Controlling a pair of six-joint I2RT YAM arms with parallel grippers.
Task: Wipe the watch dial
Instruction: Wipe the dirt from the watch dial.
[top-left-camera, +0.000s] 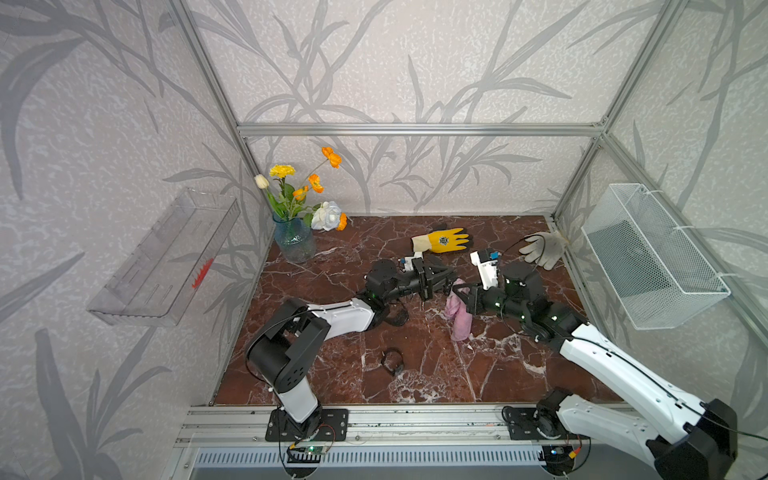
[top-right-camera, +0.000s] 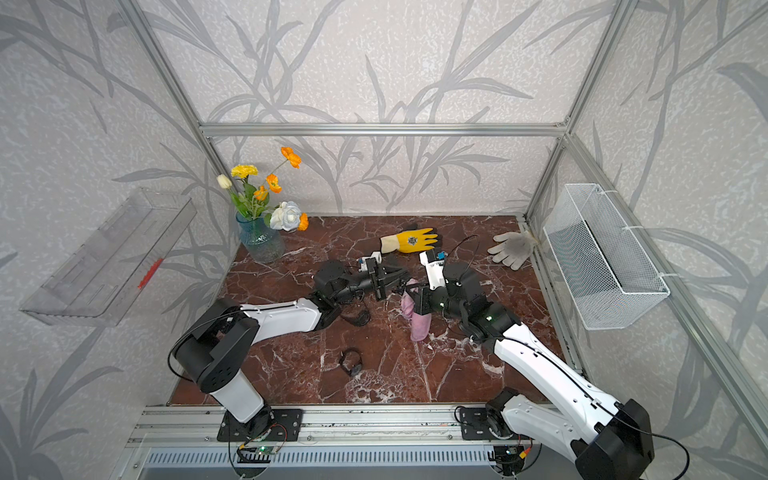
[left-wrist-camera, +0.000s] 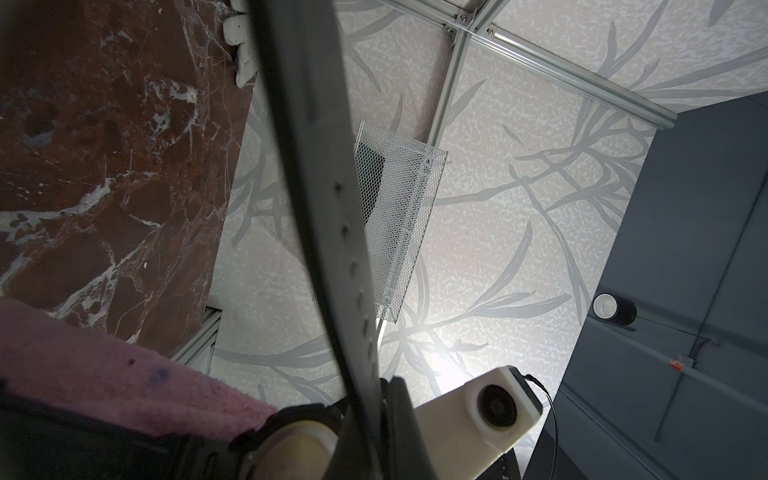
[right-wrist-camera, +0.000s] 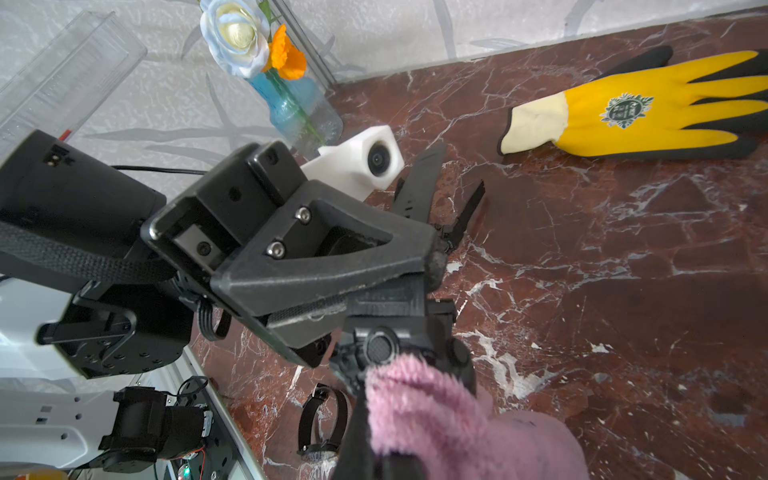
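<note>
My left gripper (top-left-camera: 451, 280) is shut on a black watch (right-wrist-camera: 380, 345), held above the middle of the marble table. Its strap (left-wrist-camera: 332, 208) runs the length of the left wrist view, and both strap ends (right-wrist-camera: 419, 183) stick out past the fingers. My right gripper (top-left-camera: 460, 293) is shut on a pink cloth (top-left-camera: 459, 316), which hangs above the table. The cloth (right-wrist-camera: 436, 415) is pressed against the watch case and covers the dial. In both top views the two grippers meet tip to tip (top-right-camera: 409, 286).
A second black watch (top-left-camera: 392, 361) lies on the table (top-left-camera: 478, 374) nearer the front. A yellow glove (top-left-camera: 446, 240) and a grey glove (top-left-camera: 542, 247) lie at the back. A flower vase (top-left-camera: 294, 239) stands back left. A wire basket (top-left-camera: 648, 257) and a clear shelf (top-left-camera: 166, 257) hang on the side walls.
</note>
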